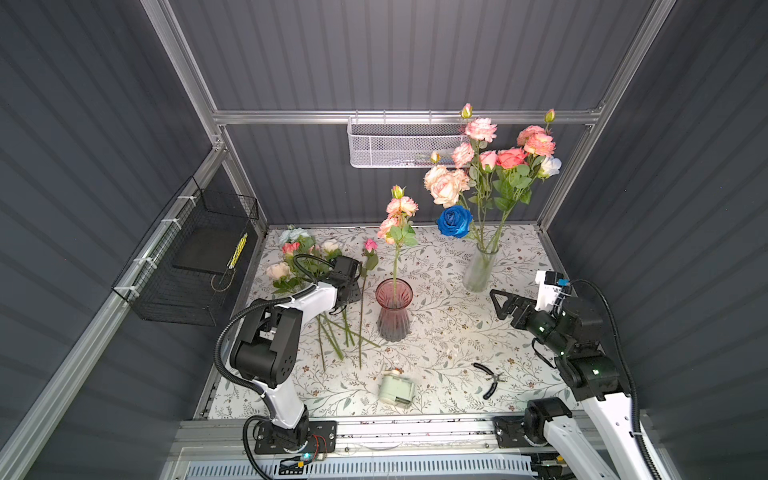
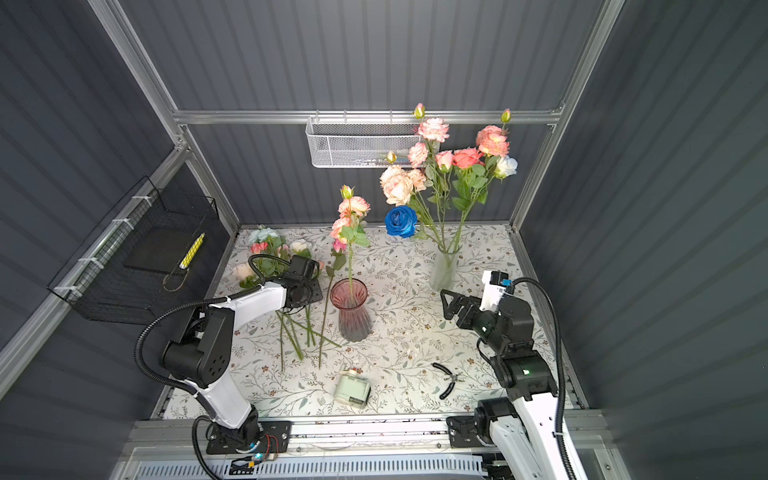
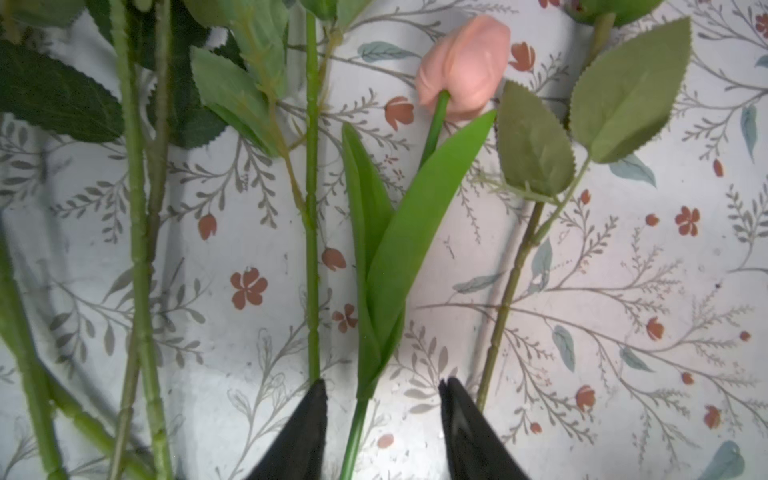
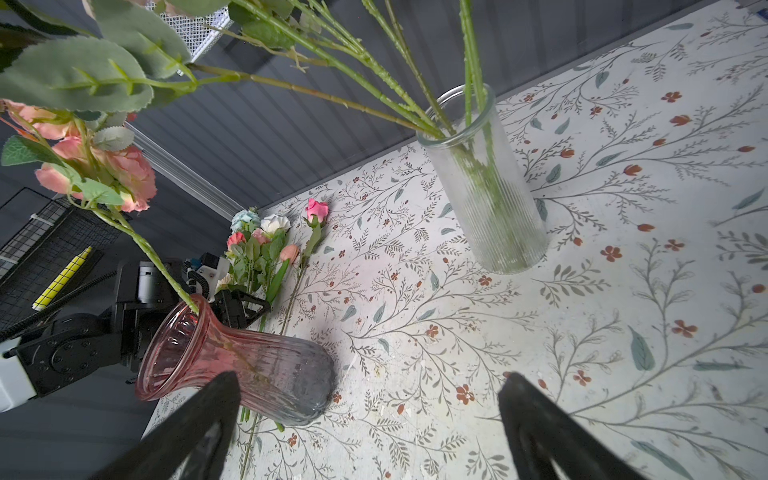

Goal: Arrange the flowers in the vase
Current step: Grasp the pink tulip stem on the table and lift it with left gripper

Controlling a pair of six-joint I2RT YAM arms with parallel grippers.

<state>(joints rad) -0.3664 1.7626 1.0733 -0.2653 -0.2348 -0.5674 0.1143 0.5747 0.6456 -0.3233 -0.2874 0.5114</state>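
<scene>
Several loose flowers lie at the table's back left, stems towards the front. My left gripper hangs low over them, open. A pink tulip's green stem runs between its fingertips, touching neither. Two other stems lie just outside the jaws. A pink glass vase in the middle holds one pink-peach stem. A clear ribbed vase at the back right holds several flowers, with a deep blue rose among them. My right gripper hovers open and empty, right of both vases.
Black pliers and a pale green box-like object lie near the front edge. A white mesh basket hangs on the back rail. On the left wall hangs a black wire basket.
</scene>
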